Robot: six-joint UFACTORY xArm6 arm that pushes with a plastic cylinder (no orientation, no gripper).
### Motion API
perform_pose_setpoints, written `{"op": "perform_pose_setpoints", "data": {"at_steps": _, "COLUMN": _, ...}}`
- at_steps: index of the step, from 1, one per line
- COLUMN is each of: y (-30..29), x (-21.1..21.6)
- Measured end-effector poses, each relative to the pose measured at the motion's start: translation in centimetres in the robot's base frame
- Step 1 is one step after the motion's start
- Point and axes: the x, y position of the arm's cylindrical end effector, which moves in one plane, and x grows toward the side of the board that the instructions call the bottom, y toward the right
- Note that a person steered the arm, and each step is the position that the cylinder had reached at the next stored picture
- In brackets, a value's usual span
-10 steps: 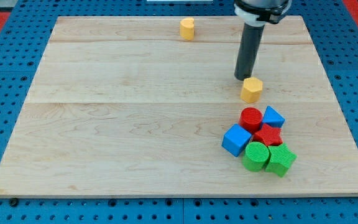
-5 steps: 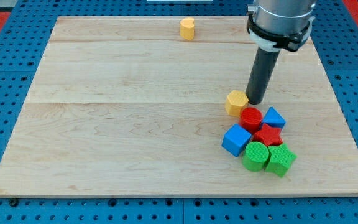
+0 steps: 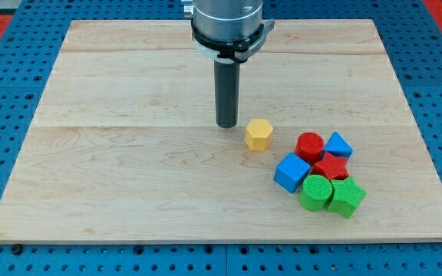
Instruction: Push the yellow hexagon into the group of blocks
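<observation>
Tip [image 3: 226, 125] at 10 o'clock of yellow hexagon [image 3: 258, 134], just beside, not touching; no claw on rig, nothing grasped. Hexagon apart from group, red cylinder [image 3: 309, 146] nearest at 4 o'clock. Risk: off-centre push, hexagon slips past tip

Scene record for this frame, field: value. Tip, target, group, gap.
tip: my tip, just left of and slightly above the yellow hexagon, not clearly touching
target: yellow hexagon, apart from the group, on its upper left
group: red cylinder, blue triangle, red block, blue cube, green cylinder, green block
nearest group member: red cylinder
board: wooden board
</observation>
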Motion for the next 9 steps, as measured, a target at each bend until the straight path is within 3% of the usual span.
{"op": "perform_pose_setpoints", "data": {"at_steps": 2, "y": 4.6, "x": 0.6}}
{"op": "perform_pose_setpoints", "data": {"at_steps": 7, "y": 6.9, "x": 5.4}}
{"op": "perform_pose_setpoints", "data": {"at_steps": 8, "y": 7.0, "x": 5.8}}
{"op": "perform_pose_setpoints", "data": {"at_steps": 9, "y": 2.6, "x": 5.6}}
